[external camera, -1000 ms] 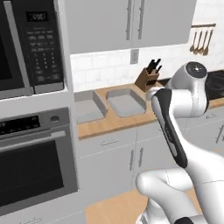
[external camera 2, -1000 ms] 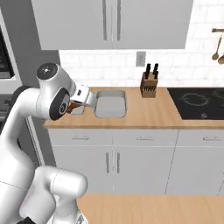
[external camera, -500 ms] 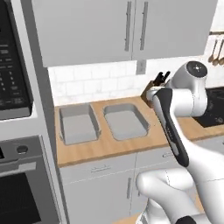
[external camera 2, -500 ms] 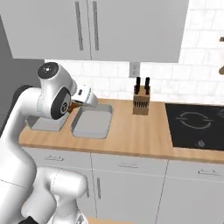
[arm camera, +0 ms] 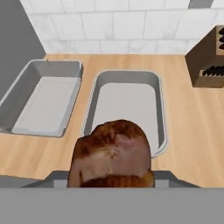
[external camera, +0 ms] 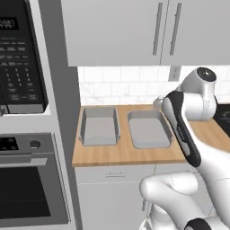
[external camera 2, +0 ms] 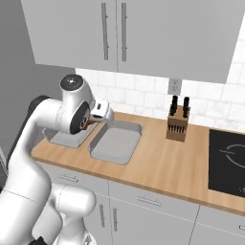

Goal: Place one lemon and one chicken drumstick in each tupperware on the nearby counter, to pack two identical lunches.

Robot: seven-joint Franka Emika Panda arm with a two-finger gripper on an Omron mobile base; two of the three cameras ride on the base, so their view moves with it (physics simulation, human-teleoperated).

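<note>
The tool (arm camera: 112, 186) is gripping a browned drumstick (arm camera: 112, 155), clamped on it and holding it above the surface (arm camera: 188, 131). Just beyond the drumstick, 1 grey tupperware (arm camera: 127, 105) is sitting on the wood; a 2nd tupperware (arm camera: 43, 98) is lying beside it, to the tool's left. A knife block (arm camera: 208, 57) is standing to the tool's right, near the tiled wall (arm camera: 109, 26).

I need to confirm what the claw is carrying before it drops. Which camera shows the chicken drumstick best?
The hand view: the chicken drumstick sits large and browned in the foreground, above the right tupperware. The right base view gives just a brown sliver beside the arm's wrist. In the left base view the arm blocks it.
</note>
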